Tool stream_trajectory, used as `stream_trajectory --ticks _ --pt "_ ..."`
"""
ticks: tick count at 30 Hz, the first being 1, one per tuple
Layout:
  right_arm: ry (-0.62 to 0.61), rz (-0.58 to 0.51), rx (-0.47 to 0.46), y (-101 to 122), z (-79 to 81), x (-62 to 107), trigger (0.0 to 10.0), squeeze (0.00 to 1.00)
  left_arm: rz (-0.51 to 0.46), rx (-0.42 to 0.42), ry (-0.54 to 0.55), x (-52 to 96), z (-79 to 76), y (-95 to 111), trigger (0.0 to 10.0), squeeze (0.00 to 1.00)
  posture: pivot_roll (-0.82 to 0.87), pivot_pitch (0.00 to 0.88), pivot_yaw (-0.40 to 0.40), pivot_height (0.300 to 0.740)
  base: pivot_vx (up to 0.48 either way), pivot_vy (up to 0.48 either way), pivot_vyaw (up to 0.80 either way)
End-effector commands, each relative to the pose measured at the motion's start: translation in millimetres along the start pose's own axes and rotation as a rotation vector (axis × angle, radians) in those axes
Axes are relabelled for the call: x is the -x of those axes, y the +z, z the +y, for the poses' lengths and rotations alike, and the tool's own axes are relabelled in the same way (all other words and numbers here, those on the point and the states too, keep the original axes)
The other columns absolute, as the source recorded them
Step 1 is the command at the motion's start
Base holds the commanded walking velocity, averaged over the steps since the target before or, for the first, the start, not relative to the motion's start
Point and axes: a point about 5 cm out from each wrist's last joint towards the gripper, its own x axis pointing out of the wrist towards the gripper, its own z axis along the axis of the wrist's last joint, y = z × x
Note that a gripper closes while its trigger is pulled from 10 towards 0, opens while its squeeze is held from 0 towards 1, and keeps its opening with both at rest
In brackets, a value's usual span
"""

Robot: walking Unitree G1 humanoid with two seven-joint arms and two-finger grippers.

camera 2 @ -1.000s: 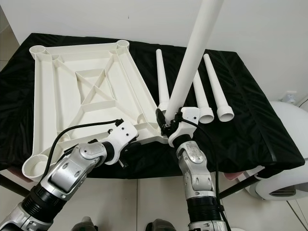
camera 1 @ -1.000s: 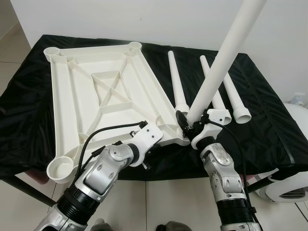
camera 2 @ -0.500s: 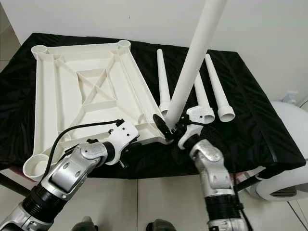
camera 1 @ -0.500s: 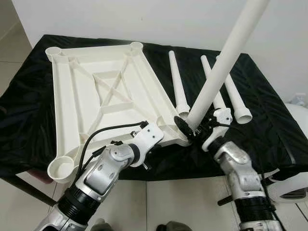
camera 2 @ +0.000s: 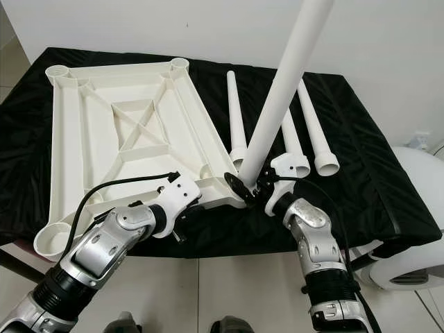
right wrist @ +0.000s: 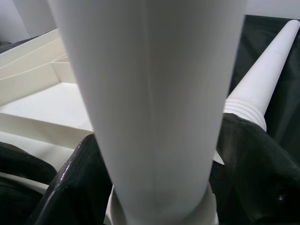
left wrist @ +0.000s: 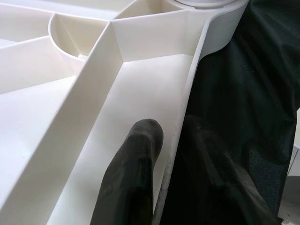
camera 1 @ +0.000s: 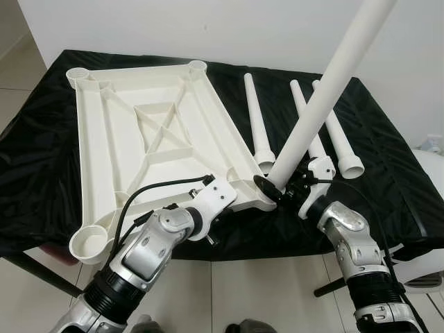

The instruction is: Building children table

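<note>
Leg tilts further while its foot sits at the near corner socket

Over the last second the right claw [camera 1: 288,189], clamped on the white leg [camera 1: 326,97], has swung outward, so the leg leans more up and rightward, not yet square to the upturned tabletop [camera 1: 111,149] on the bench [camera 1: 388,173]; the left claw [left wrist: 164,154] pinches the tabletop's near rim
</note>
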Motion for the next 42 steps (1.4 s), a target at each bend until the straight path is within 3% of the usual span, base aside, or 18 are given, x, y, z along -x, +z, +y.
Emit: stream_trajectory --ticks 1,5,6,7,14,15,16,17,30,39,42 --pt "0.000 0.005 0.018 0 -3.8 1.8 10.0 0.00 0.011 0.004 -0.097 -5.0 -12.5 -2 10.0 0.00 0.00 0.005 -0.067 0.740 0.000 0.000 0.00" --pt "-0.002 0.002 0.014 -1 -4.5 1.4 10.0 0.00 0.011 0.002 -0.099 -5.3 -13.0 -2 10.0 0.00 0.00 0.003 -0.068 0.740 0.000 0.000 0.00" --pt "0.003 -0.012 0.005 -1 -4.4 1.2 3.1 0.00 0.010 0.002 -0.101 -5.4 -13.4 -2 10.0 0.00 0.00 0.003 -0.068 0.740 0.000 0.000 0.00" --pt "0.004 -0.018 0.003 -2 -4.2 0.9 0.0 0.00 0.010 0.001 -0.102 -5.6 -13.7 -2 10.0 0.00 0.00 0.002 -0.068 0.740 0.000 0.000 0.00" --pt "0.002 -0.023 -0.009 -3 -2.5 1.5 0.0 0.00 0.009 0.004 -0.100 -5.5 -14.1 -2 10.0 0.00 0.00 0.010 -0.074 0.740 0.000 0.000 0.00" --pt "0.005 -0.031 -0.015 -2 -0.1 0.9 2.5 0.00 0.010 0.006 -0.100 -5.5 -14.3 -2 10.0 0.00 0.00 0.012 -0.075 0.740 0.000 0.000 0.00" --pt "0.005 -0.031 -0.015 -2 -0.1 0.9 2.5 0.00 0.010 0.006 -0.100 -5.5 -14.3 -2 10.0 0.00 0.00 0.012 -0.075 0.740 0.000 0.000 0.00" --pt "0.001 -0.025 -0.015 -3 2.4 -0.1 10.0 0.00 0.010 0.006 -0.100 -5.5 -14.6 -2 10.0 0.00 0.00 0.013 -0.077 0.740 0.000 0.000 0.00" --pt "-0.151 -0.055 -0.074 -2 19.0 -7.2 10.0 0.00 0.009 0.014 -0.106 -5.3 -17.9 -3 10.0 0.00 0.00 0.024 -0.083 0.740 0.000 0.000 0.00" --pt "-0.417 -0.112 -0.147 9 37.6 -29.4 10.0 0.00 0.005 0.019 -0.104 -6.0 -18.0 -2 10.0 0.00 0.00 0.027 -0.089 0.740 0.000 0.000 0.00" --pt "-0.448 -0.132 -0.165 12 42.3 -33.3 10.0 0.00 0.004 0.019 -0.102 -6.0 -17.7 -2 10.0 0.00 0.00 0.029 -0.090 0.740 0.000 0.000 0.00"
